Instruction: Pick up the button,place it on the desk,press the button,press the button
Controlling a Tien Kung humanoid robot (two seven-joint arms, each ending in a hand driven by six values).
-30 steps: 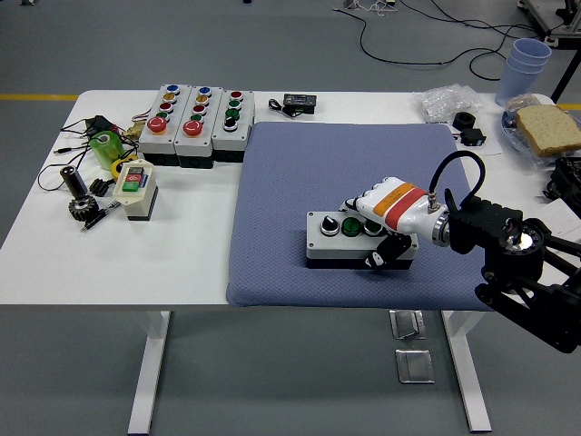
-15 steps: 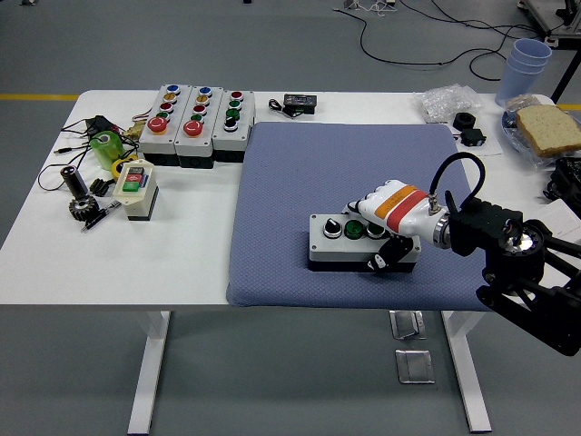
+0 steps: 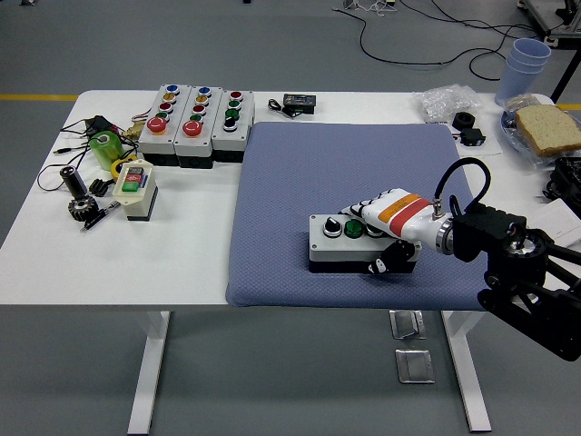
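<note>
**Right hand lower on the button box than a second ago**

Button box: grey rectangular control box with a black base (image 3: 340, 245) lies on the blue-grey fabric mat (image 3: 345, 163), toward the mat's near edge, long side running left to right. On its top, from left: a black selector knob, a green push button (image 3: 351, 228), then a further button partly under the fingers.

Right hand (image 3: 386, 222), white shell with an orange and a red band, comes in from the right on a black arm. It rests on the right end of the box, fingers laid over the top, dark thumb curled against the near side, but it does not grip the box. Against the frame one second back, the hand has dropped and flattened; wrist and forearm sit lower and a little farther right. The box has barely shifted.

Left arm is out of sight.

White table (image 3: 182, 263), far left: three grey multi-button control boxes (image 3: 195, 113) side by side. Nearer, a small cream switch box with red and green keys (image 3: 134, 182).
</note>
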